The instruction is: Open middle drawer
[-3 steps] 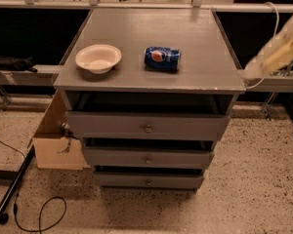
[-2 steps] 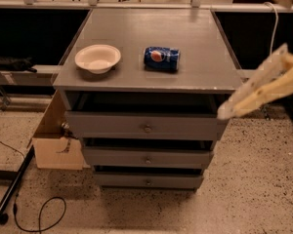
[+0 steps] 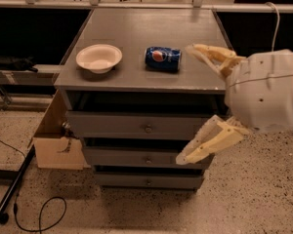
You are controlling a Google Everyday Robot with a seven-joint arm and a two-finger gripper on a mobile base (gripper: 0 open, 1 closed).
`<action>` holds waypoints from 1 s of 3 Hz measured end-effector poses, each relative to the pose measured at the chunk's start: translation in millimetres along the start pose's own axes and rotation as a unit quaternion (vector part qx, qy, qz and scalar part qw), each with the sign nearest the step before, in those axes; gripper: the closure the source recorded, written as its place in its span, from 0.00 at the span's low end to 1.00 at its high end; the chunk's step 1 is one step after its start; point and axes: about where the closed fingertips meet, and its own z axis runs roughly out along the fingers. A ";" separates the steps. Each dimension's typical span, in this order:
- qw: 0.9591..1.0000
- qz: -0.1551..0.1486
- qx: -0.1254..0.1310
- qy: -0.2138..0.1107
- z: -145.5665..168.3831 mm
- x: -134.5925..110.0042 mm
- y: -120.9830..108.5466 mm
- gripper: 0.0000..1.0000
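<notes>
A cardboard box (image 3: 52, 149) leans by the cabinet's left side. On the grey surface (image 3: 136, 26) the white bowl (image 3: 99, 57) and the blue can (image 3: 163, 58) lie where they were. The middle drawer (image 3: 122, 158), second front down, stays shut. The end effector (image 3: 183, 104), earlier at the right edge, now looms before the cabinet's right side with its fingers spread wide; the lower finger overlaps the middle drawer's right end.

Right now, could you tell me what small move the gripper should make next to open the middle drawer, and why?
Probably shift the gripper left and down, toward the knob of the middle drawer. The gripper is open and hangs in front of the right side of the cabinet, off the knob, and the middle drawer looks shut.
</notes>
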 end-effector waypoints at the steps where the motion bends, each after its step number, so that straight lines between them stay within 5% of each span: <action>1: 0.999 -0.004 -0.021 0.046 21.0 35.6 -3.9 0.00; 3: 0.998 0.017 -0.005 0.064 17.6 69.0 -12.4 0.00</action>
